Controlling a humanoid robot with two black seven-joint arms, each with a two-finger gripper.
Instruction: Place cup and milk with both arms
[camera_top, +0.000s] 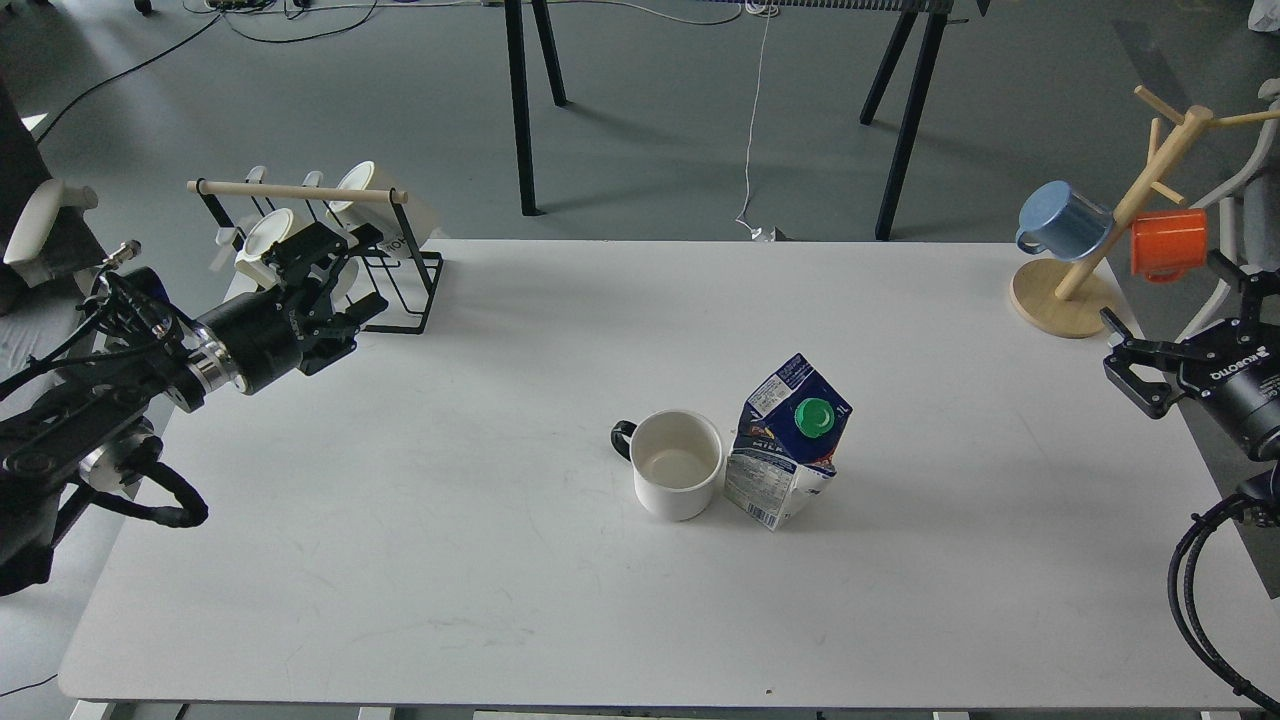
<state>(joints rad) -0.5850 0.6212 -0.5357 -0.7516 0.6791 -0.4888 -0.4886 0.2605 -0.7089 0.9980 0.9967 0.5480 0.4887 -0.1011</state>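
A white cup (677, 464) with a dark handle on its left stands upright near the middle of the white table (500, 560). A blue and white milk carton (785, 440) with a green cap stands right beside it, touching or nearly touching its right side. My left gripper (340, 275) is open and empty at the far left, in front of the mug rack, far from the cup. My right gripper (1170, 320) is open and empty at the table's right edge, far from the carton.
A black wire rack (330, 240) with a wooden bar holds white mugs at the back left. A wooden mug tree (1090, 270) with a blue cup (1062, 220) and an orange cup (1167, 243) stands at the back right. Table legs stand behind.
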